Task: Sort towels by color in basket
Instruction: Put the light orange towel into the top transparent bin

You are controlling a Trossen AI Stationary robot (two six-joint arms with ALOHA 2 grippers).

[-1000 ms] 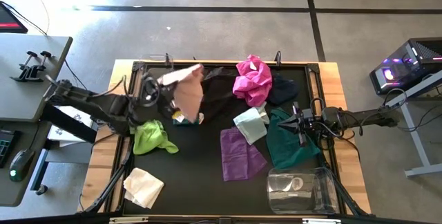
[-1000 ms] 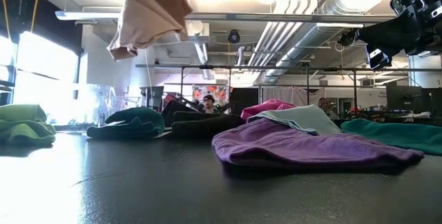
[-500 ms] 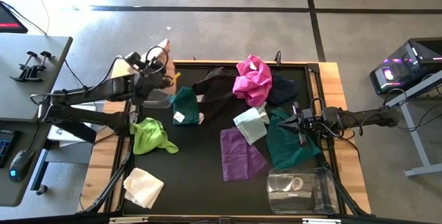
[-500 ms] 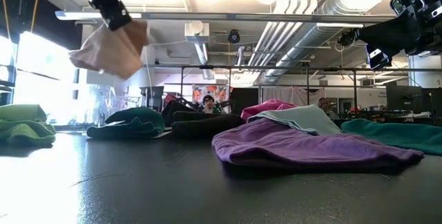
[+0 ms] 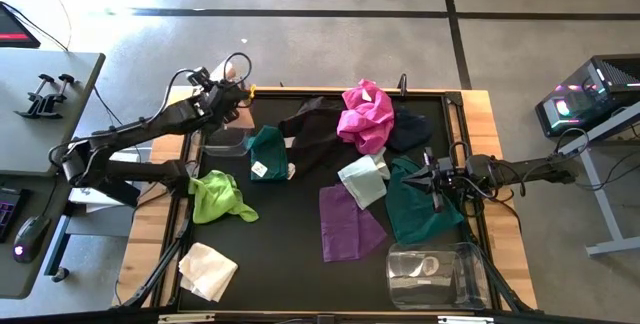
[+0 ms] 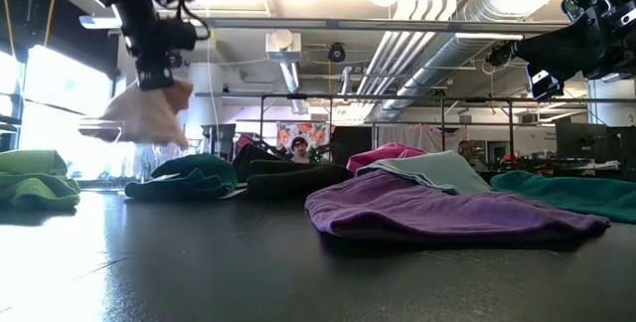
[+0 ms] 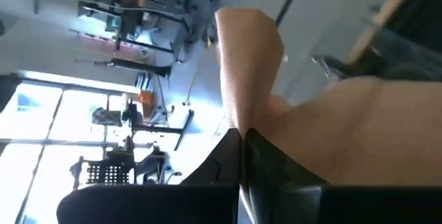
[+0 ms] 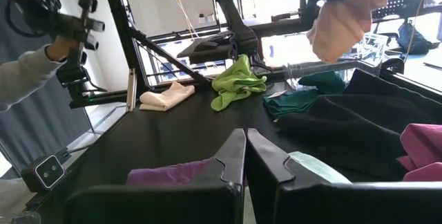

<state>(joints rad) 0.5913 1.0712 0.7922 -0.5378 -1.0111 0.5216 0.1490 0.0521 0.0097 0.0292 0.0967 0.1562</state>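
Note:
My left gripper [image 5: 226, 91] is shut on a peach towel [image 6: 139, 118] above the table's far left corner, by a clear bin [image 5: 226, 142]. The same towel [image 8: 344, 18] also shows in the right wrist view. On the black mat lie magenta [image 5: 365, 114], black [image 5: 315, 129], dark teal [image 5: 268, 151], lime [image 5: 220, 197], cream [image 5: 207, 270], purple [image 5: 348, 222] and pale mint [image 5: 363, 179] towels. My right gripper [image 5: 432, 178] waits shut at the right edge, over another dark teal towel [image 5: 420, 212]. My left gripper pinches the peach towel between its two shut fingers at a bunched fold [image 7: 238, 122]. The fingers slant downward. The towel hangs slack below them [image 6: 134, 123], lifted clear of the table.
A second clear bin [image 5: 440, 275] stands at the near right corner. A dark cloth [image 5: 410, 130] lies beside the magenta one. Wooden table edges [image 5: 500, 224] frame the mat. A person's sleeved hand [image 8: 38, 34] holds a handle beyond the table.
My left gripper has swung from over the mat's left middle toward the far left corner and sunk a little, turning as it went. The peach towel has gone with it, still hanging clear, and the dark teal towel beneath its old place now shows.

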